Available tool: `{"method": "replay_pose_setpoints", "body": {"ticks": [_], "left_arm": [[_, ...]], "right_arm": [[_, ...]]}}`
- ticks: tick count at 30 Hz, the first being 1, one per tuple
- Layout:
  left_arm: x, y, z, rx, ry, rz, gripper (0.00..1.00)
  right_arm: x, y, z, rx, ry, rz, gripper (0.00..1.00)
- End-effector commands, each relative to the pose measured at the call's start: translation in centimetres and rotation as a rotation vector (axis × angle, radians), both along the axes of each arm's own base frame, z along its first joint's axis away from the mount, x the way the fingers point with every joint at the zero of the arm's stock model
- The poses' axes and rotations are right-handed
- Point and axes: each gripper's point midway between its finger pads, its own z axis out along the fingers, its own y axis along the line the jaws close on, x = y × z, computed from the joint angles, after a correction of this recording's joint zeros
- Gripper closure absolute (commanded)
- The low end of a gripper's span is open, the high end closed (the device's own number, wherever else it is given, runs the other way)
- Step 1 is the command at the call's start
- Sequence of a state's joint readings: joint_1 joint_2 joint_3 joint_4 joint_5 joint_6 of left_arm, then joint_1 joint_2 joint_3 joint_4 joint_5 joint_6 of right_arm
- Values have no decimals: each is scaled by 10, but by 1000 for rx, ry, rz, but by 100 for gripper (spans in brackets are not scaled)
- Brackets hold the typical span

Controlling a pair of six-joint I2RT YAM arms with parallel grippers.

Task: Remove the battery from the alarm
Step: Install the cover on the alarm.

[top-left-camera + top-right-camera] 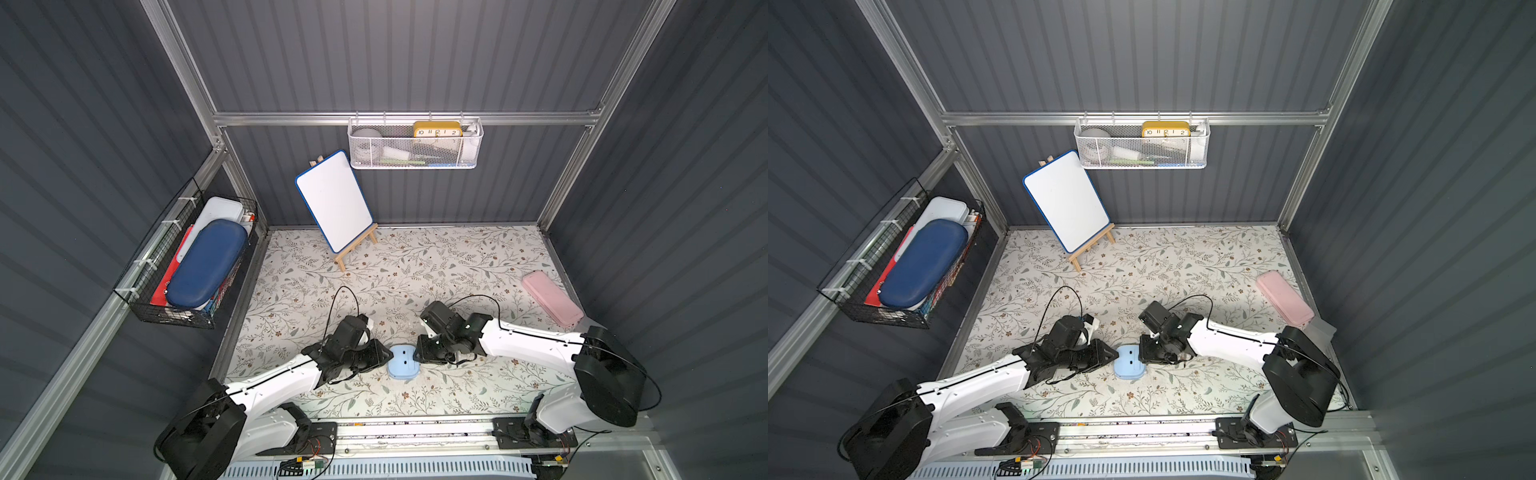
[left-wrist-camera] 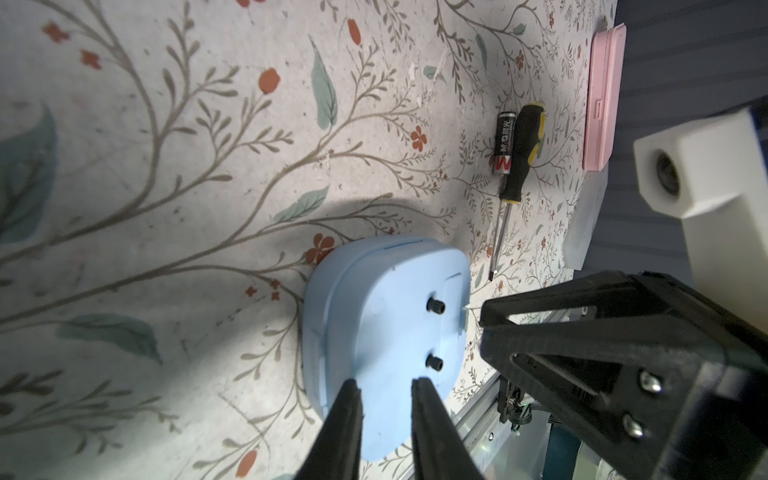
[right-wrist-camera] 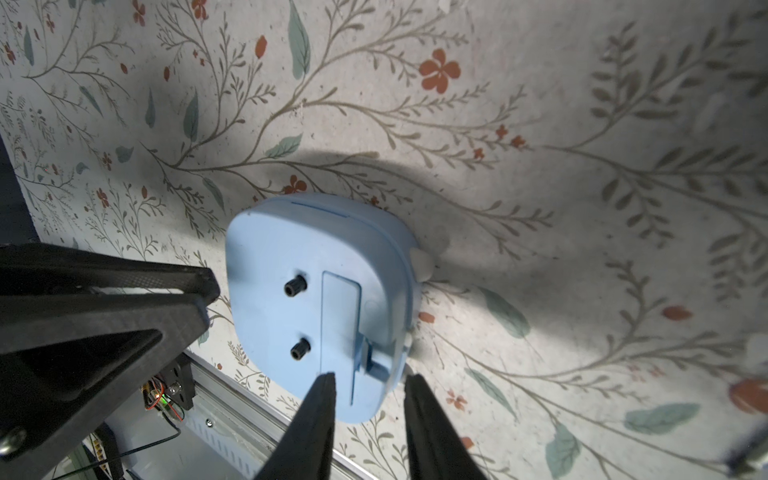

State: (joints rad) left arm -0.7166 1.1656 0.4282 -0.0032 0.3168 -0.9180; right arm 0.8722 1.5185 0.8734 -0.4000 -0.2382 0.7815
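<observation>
**A:** Battery, where?

**B:** The small dark cylindrical battery [image 2: 504, 143], with a red band and a metal end, lies flat on the floral-print table [image 1: 415, 266], outside the alarm. It lies right against the handle of the black-and-yellow-handled screwdriver [image 2: 517, 166] and parallel to it. Only the left wrist view shows it. In both top views the right arm [image 1: 519, 340] covers that spot.

**A:** Relative to the jaws?

**B:** Well apart from both sets. Both hang at the pale-blue rounded-square plastic alarm [image 1: 402, 362] [image 1: 1128, 363], not at the battery.

**A:** Alarm pose?

**B:** Face down on the table near its front edge, between the two arms. Its back faces up, with two black knobs [image 3: 295, 286] and a rectangular battery cover [image 3: 338, 307].

**A:** Left jaws?

**B:** Narrowly parted with nothing between them. One fingertip [image 2: 351, 390] sits over the edge of the alarm's back [image 2: 374, 324], near a knob. Can't tell if it touches.

**A:** Right jaws?

**B:** Spread wider, empty. One fingertip [image 3: 326, 386] is over the end of the cover. The other is past the alarm's rim [image 3: 399, 249], over the table. Contact is unclear.

**A:** Anything else?

**B:** A pink oblong case [image 1: 552, 297] [image 2: 604, 99] lies beyond the screwdriver, by the right wall. A blue-edged whiteboard on a wooden easel [image 1: 334, 199] stands at the back.
</observation>
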Motion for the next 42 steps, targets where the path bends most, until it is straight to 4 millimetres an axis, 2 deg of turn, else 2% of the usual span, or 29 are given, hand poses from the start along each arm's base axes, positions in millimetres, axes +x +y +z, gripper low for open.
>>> {"method": "replay_pose_setpoints", "body": {"ticks": [1, 6, 13, 17, 20, 24, 26, 28, 29, 31, 36, 42], "left_arm": [[-4, 1, -3, 4, 12, -1, 73], [-3, 0, -4, 9, 12, -4, 73], [-2, 0, -5, 16, 14, -8, 73], [-3, 0, -6, 16, 16, -8, 73], [-2, 3, -5, 27, 18, 12, 74], [-3, 13, 9, 34, 4, 54, 75], [-6, 20, 17, 52, 7, 74, 81], [-15, 25, 23, 53, 25, 67, 97], [-19, 25, 24, 44, 36, 55, 100], [-32, 26, 21, 31, 75, 21, 100], [-60, 25, 7, 22, 161, -73, 100], [-81, 8, -4, 15, 216, -192, 100]], "right_arm": [[0, 3, -4, -20, 3, 29, 65], [3, 3, -6, -33, -3, 22, 66], [-1, -8, -28, -115, 43, 11, 68], [-2, -8, -30, -119, 47, 18, 68], [3, -3, -19, -91, 22, 16, 68], [13, 0, 12, -71, -45, 15, 68], [24, -4, 24, -102, -108, 12, 68], [35, -4, 30, -120, -145, 29, 72], [40, -3, 29, -121, -147, 36, 78], [50, 6, 26, -108, -137, 63, 99], [68, 32, 16, -105, -111, 147, 100], [80, 40, 0, -109, -77, 157, 100]]}}
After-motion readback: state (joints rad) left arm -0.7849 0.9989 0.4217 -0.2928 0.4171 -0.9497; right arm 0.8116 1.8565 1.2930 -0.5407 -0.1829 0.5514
